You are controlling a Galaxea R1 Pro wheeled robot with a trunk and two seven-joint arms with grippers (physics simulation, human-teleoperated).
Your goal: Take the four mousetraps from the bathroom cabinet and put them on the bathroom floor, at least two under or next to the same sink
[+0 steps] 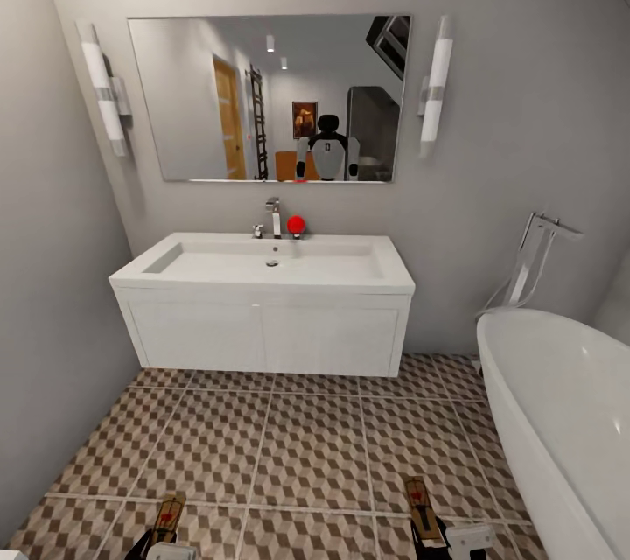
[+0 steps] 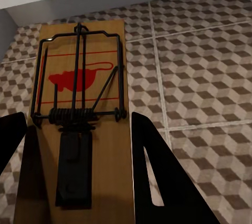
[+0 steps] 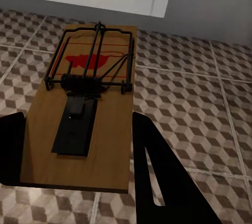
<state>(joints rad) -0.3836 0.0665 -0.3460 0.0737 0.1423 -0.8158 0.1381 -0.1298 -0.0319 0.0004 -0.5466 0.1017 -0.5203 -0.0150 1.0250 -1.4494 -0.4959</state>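
- left claw (image 2: 79, 171) is clamped on a mousetrap (image 2: 79, 98), I can see the wooden board sitting between the two dark fingers (image 2: 163, 177) in the left wrist view, spring and wire bar facing up, red mouse print on the wood
- right claw (image 3: 76, 169) is doing the same thing, clenched on a second mousetrap (image 3: 89, 108), board held flat between its fingers, metal parts on top
- from the head view both traps poke up at the bottom edge of the picture, the left one (image 1: 167, 518) and the right one (image 1: 420, 503), both carried above the bathroom floor (image 1: 306, 446) with its brown and beige cube tiles, not lying on it
- straight ahead of me is the white sink vanity (image 1: 262, 315), hung on the wall with open floor under it, chrome tap (image 1: 275, 217) at the back and a small red thing (image 1: 297, 225) next to the tap
- mirror (image 1: 271, 96) above it with a tube light either side, the robot shows in the reflection
- white bathtub (image 1: 560, 420) curves in on the right, with a chrome filler (image 1: 534, 258) standing behind it
- both traps are well short of the vanity, tiles in between
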